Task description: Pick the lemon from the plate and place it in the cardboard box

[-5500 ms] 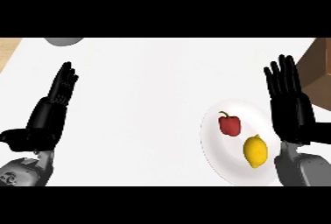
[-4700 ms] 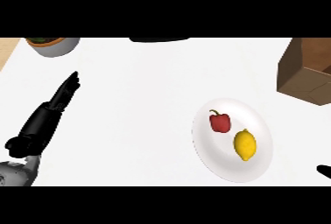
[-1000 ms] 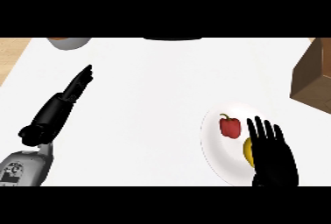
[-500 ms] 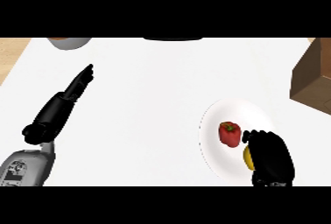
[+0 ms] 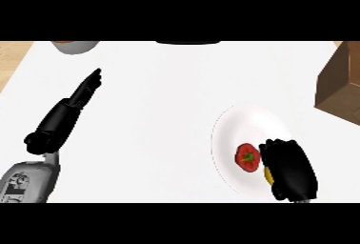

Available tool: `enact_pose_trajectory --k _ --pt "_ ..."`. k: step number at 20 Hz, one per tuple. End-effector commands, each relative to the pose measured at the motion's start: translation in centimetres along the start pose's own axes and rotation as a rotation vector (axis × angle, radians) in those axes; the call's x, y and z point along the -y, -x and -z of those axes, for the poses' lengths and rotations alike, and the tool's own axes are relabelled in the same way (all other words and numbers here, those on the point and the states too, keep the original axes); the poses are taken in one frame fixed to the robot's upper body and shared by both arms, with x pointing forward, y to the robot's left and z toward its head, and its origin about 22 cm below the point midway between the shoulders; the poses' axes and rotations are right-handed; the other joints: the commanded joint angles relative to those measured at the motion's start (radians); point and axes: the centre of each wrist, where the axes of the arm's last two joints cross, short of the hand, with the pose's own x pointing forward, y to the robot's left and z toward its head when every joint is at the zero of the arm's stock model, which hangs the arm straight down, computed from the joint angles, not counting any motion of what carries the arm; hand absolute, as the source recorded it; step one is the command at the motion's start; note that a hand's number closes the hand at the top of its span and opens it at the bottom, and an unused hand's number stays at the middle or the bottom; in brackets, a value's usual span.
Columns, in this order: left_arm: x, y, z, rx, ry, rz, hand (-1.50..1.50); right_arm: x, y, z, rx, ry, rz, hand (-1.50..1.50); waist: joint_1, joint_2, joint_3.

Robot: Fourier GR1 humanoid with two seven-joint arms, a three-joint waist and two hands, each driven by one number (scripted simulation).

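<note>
We note the right hand (image 5: 292,167) has already come down, fingers now curled round the lemon (image 5: 268,175) at the plate (image 5: 243,121) near edge, so lifting toward the cardboard box (image 5: 340,83) looks next.

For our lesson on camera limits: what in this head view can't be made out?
- Lemon: mostly hidden under the curled right hand; only a yellow sliver shows.
- Box: cut off by the right edge; its opening is not visible.
- Bowl: cut by the top edge; contents unseen.
- Dark object at top centre: only a strip shows.
</note>
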Motion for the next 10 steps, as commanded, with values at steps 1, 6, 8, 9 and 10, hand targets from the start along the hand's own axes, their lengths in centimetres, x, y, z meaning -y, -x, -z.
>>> enact_pose_trajectory --k 1,6,8,9,10 --pt "0.0 0.1 0.0 0.027 -0.004 -0.018 0.00 0.0 0.2 0.1 0.299 -0.006 0.089 1.50 0.018 0.010 0.008" --pt "1.0 0.6 -0.7 0.023 0.026 -0.012 0.00 2.6 0.3 0.0 0.705 0.027 0.261 1.50 0.024 0.008 0.009" --pt "-0.4 -0.6 -0.6 0.009 0.012 -0.006 0.00 4.9 2.4 0.9 0.759 0.098 0.282 1.50 0.017 0.004 0.008" --pt "-0.1 -0.2 0.0 0.001 -0.010 0.002 0.00 5.5 4.3 1.0 0.779 0.138 0.251 1.50 0.001 0.005 0.008" --pt "0.6 0.7 -1.2 -0.002 0.004 -0.005 0.00 6.2 3.6 0.7 0.789 0.169 0.238 1.50 0.001 0.003 0.007"
